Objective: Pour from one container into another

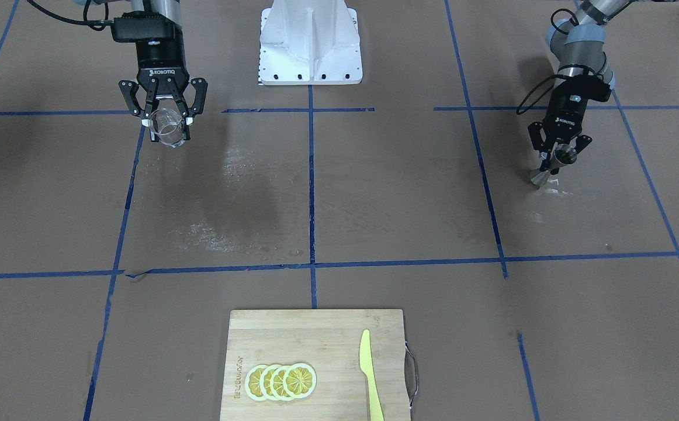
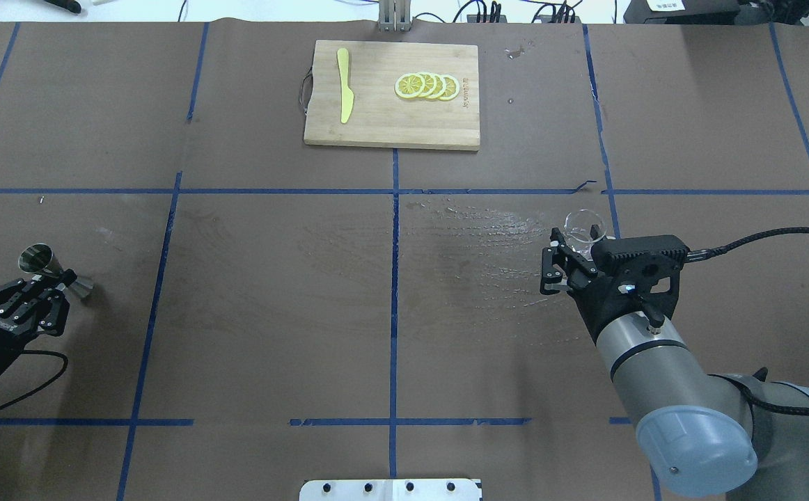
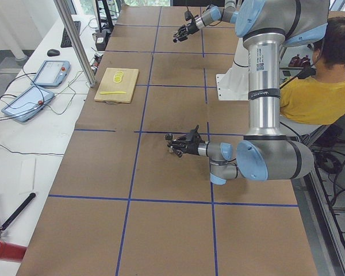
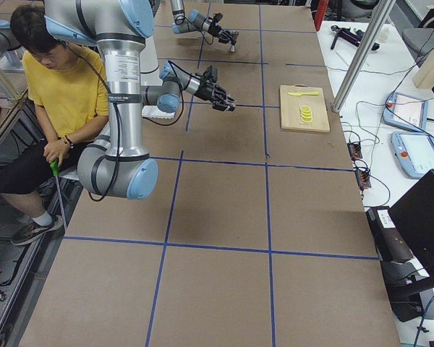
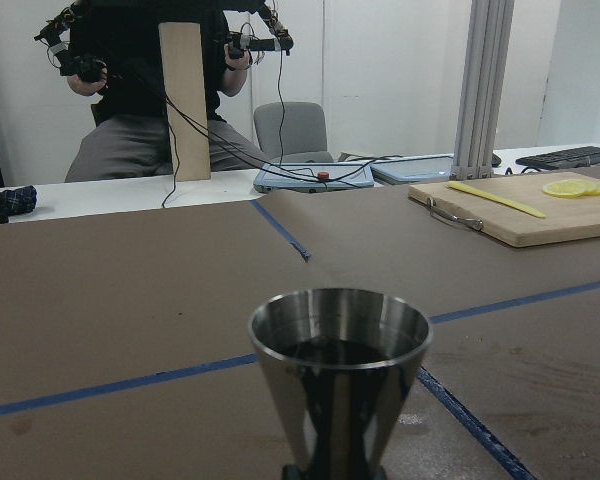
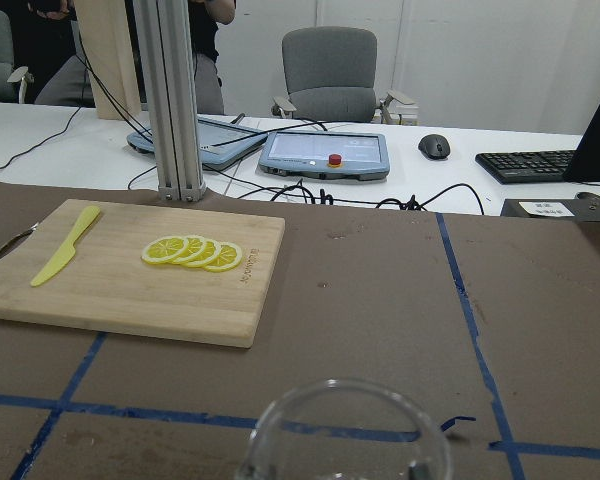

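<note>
Lemon slices (image 1: 281, 381) and a yellow knife (image 1: 370, 374) lie on the wooden board (image 1: 316, 333), closest to us and out of the way of the work. Far back, the right end effector (image 1: 169, 130) squeezes the glass cup (image 1: 170, 139) by its sides, so its mouth is free for pouring. Across the table (image 1: 374, 204), the left end effector (image 1: 557, 159) pinches the jigger (image 1: 551, 168) at its thin middle, so its top is open to catch.

From above, the glass cup (image 2: 583, 226) and the jigger (image 2: 53, 268) are well apart, one at each side. I think the arms must come together before any pouring.

In the side views the end effectors look small, and each arm is on its own side.

The left wrist camera looks at the jigger (image 5: 340, 370) with its open top up. The right wrist camera sees only the rim of the glass cup (image 6: 342, 430), and I cannot tell if anything is in it.
</note>
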Controlling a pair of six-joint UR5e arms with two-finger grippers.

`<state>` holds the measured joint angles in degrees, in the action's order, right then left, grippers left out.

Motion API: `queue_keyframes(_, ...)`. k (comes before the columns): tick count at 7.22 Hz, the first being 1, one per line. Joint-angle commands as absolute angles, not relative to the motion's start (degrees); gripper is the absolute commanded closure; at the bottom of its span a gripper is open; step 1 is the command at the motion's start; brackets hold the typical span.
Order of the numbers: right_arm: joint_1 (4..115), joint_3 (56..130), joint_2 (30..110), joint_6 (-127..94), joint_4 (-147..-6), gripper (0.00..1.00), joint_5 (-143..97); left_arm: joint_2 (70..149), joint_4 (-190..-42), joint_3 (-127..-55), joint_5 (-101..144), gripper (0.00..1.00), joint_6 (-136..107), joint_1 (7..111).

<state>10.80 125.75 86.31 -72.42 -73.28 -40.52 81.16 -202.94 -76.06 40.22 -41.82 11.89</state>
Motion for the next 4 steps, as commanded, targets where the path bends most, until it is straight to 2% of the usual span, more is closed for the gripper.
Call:
queue_keyframes(1,10.81,125.86,86.31,-72.42,-73.21,1.00,-40.52,81.12,-202.85,-76.03,40.52,0.79,-41.75,11.78)
queue_keyframes(4,10.72,125.77,85.87,-72.42,-73.21,1.00,-40.52,81.12,-202.85,-76.03,41.31,0.60,-41.75,11.78)
